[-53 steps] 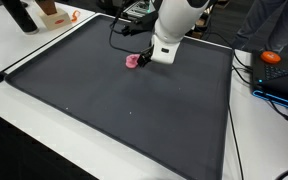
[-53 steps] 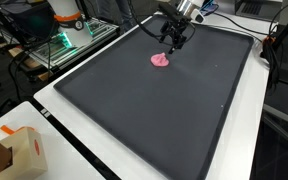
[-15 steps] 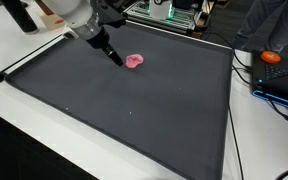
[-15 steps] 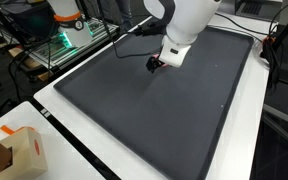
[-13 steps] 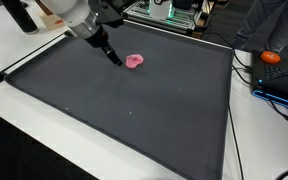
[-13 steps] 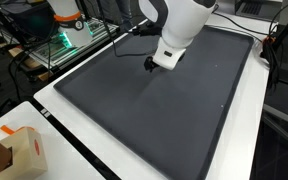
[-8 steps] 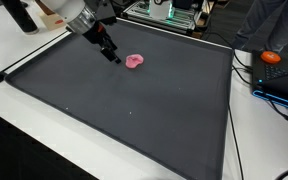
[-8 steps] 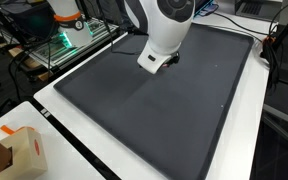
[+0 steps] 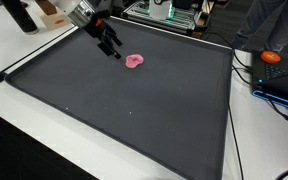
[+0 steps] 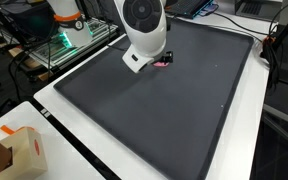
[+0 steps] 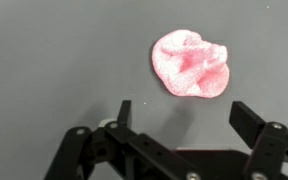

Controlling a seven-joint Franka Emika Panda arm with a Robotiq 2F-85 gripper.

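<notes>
Wide, empty jaws hover near a pink lump [image 11: 189, 65] on a dark mat [image 9: 144, 120] covering a white table [image 9: 24, 45].

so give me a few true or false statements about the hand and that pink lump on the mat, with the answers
The hand is open. True.
The pink lump lies on the black mat. True.
The hand grips the pink lump. False: the hand holds nothing, and the lump lies on the mat clear of it.
The orange object sits on the mat. False: it lies off the mat, past its edge.
</notes>
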